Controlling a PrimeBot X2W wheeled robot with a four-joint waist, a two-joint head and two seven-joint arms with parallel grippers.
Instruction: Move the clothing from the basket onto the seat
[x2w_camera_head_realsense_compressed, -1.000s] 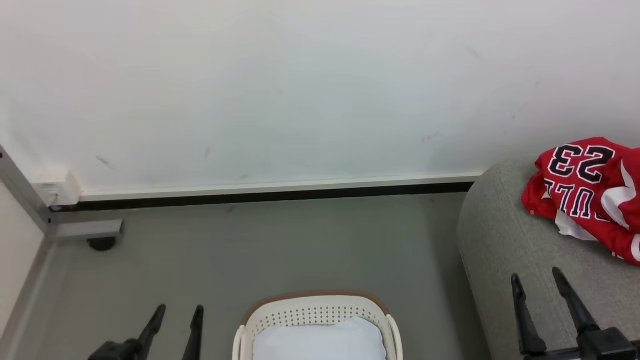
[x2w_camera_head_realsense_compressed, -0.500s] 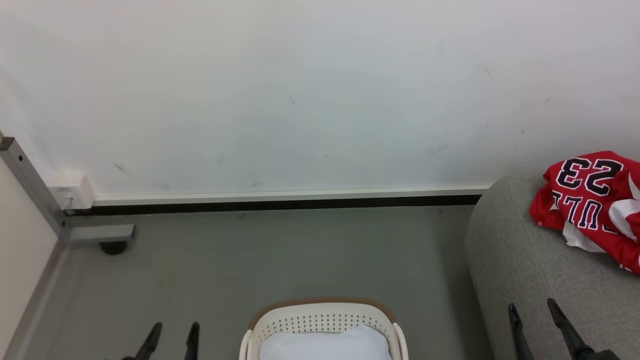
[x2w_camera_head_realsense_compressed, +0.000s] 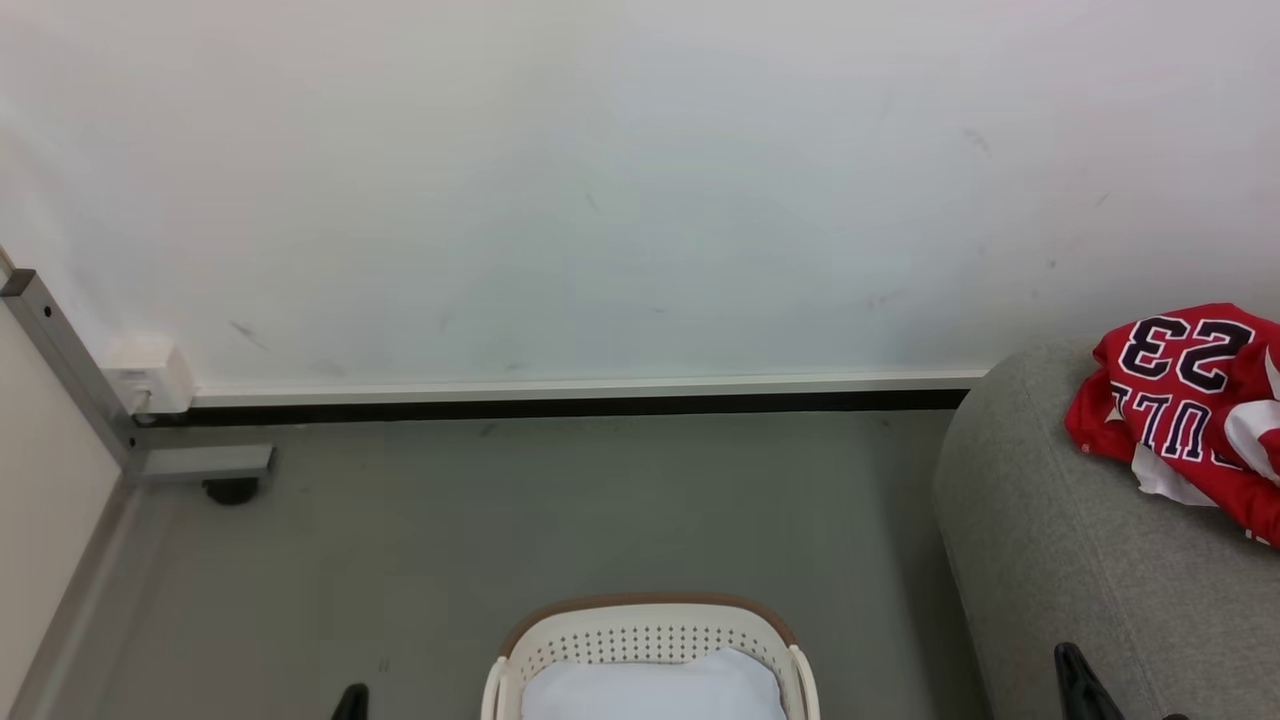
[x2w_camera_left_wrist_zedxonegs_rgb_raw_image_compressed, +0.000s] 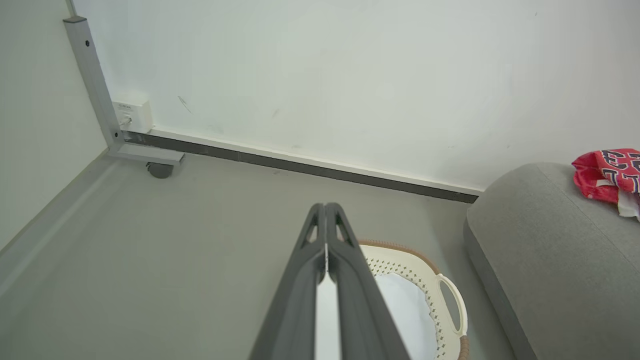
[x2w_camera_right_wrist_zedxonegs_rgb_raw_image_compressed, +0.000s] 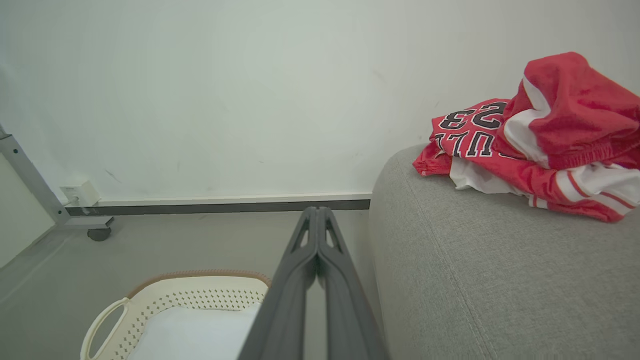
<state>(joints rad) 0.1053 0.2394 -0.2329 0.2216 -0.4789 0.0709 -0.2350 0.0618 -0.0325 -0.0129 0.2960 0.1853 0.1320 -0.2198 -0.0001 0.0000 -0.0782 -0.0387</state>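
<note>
- The red clothing (x2w_camera_right_wrist_zedxonegs_rgb_raw_image_compressed: 540, 150) lies in a rumpled heap on the grey seat (x2w_camera_right_wrist_zedxonegs_rgb_raw_image_compressed: 475, 280), with its "23" showing.
- The basket (x2w_camera_right_wrist_zedxonegs_rgb_raw_image_compressed: 200, 299) stands on the floor (x2w_camera_right_wrist_zedxonegs_rgb_raw_image_compressed: 200, 240) just beside the seat, with a white pad (x2w_camera_right_wrist_zedxonegs_rgb_raw_image_compressed: 195, 330) inside.
- The left gripper (x2w_camera_left_wrist_zedxonegs_rgb_raw_image_compressed: 326, 207) is pressed closed and holds nothing.
- The right gripper (x2w_camera_right_wrist_zedxonegs_rgb_raw_image_compressed: 316, 210) is closed too, empty, and well apart from the clothing.

A bare, lab-like test room: scuffed white wall (x2w_camera_head_realsense_compressed: 640, 180), smooth grey floor (x2w_camera_head_realsense_compressed: 500, 520), a metal frame (x2w_camera_head_realsense_compressed: 200, 462) on a caster (x2w_camera_head_realsense_compressed: 230, 490), one grey upholstered seat (x2w_camera_head_realsense_compressed: 1080, 540), a laundry basket (x2w_camera_head_realsense_compressed: 650, 640).
</note>
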